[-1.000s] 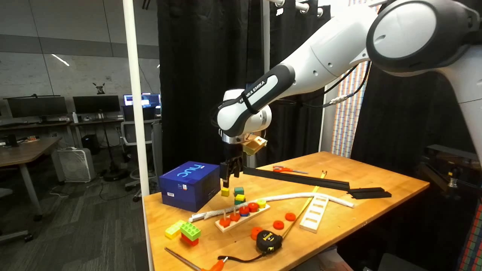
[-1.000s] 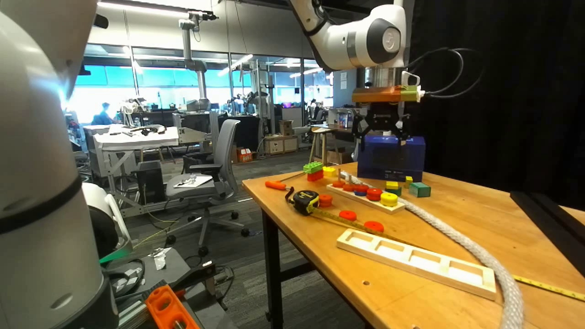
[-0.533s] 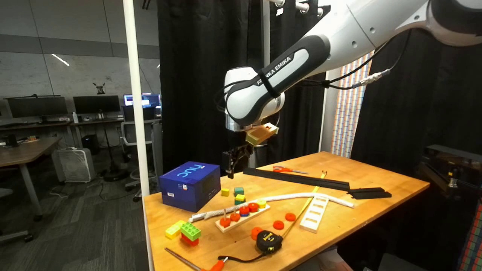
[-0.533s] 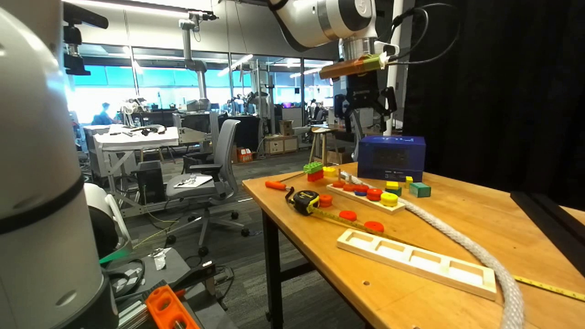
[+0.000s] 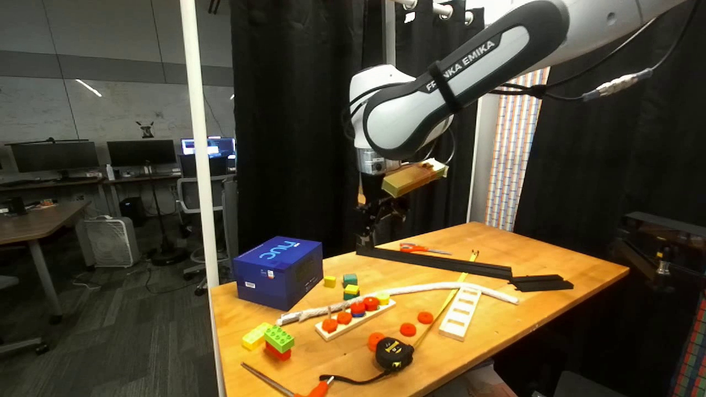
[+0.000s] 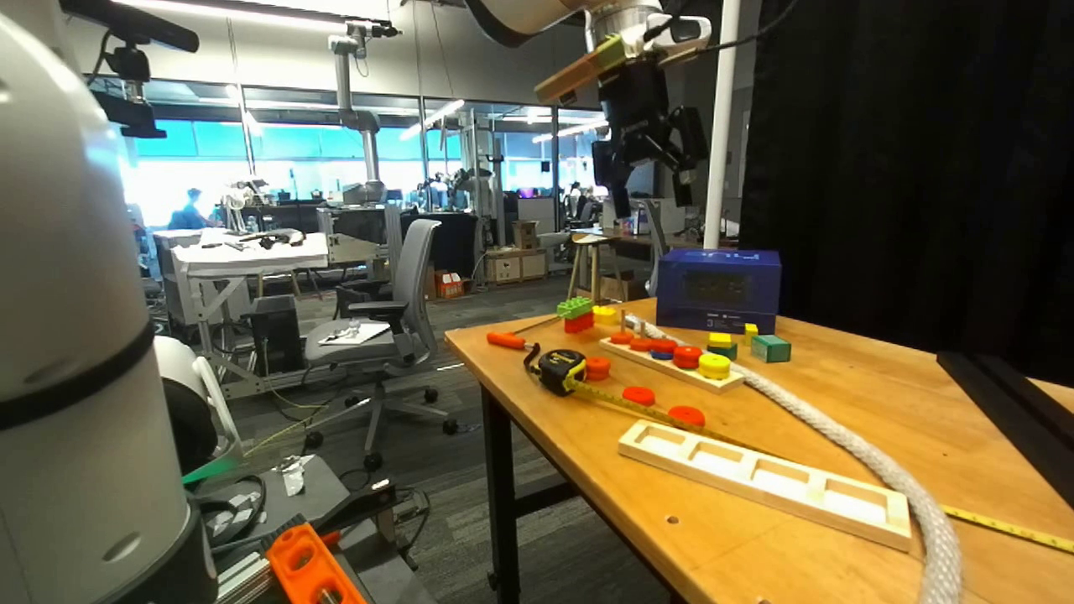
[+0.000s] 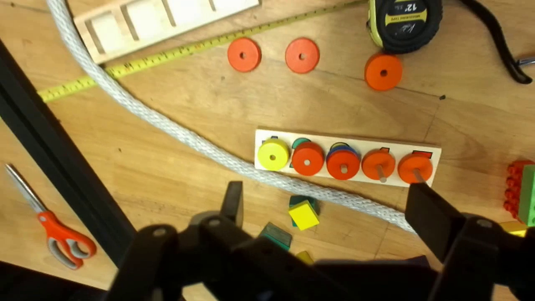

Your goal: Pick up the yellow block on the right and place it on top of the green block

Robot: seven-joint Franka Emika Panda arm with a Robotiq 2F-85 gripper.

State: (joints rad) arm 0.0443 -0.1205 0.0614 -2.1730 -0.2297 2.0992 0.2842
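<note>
A yellow block (image 7: 304, 215) rests, turned at an angle, on a green block (image 7: 294, 202). This pair shows in both exterior views, the yellow block (image 5: 351, 289) (image 6: 719, 340) above the green block (image 5: 350, 296) (image 6: 728, 351). A second yellow block (image 5: 330, 281) (image 6: 750, 330) stands on the table near the blue box; in the wrist view it is mostly hidden behind the gripper (image 7: 304, 256). A second green block (image 5: 349, 279) (image 6: 771, 348) stands beside it, partly covered in the wrist view (image 7: 276, 235). My gripper (image 6: 653, 200) (image 7: 326, 188) is open and empty, high above the table.
The blue box (image 5: 278, 271) stands behind the blocks. A white rope (image 7: 184, 136) and a peg board with discs (image 7: 347, 156) lie beside them. A tape measure (image 7: 405, 25), a slotted wooden frame (image 6: 763, 482), scissors (image 7: 62, 238) and a black rail (image 5: 436, 263) are also on the table.
My gripper has risen and moved away from the blocks, rightward in one exterior view and leftward in another, and has turned somewhat. It stays open. The blocks have not moved.
</note>
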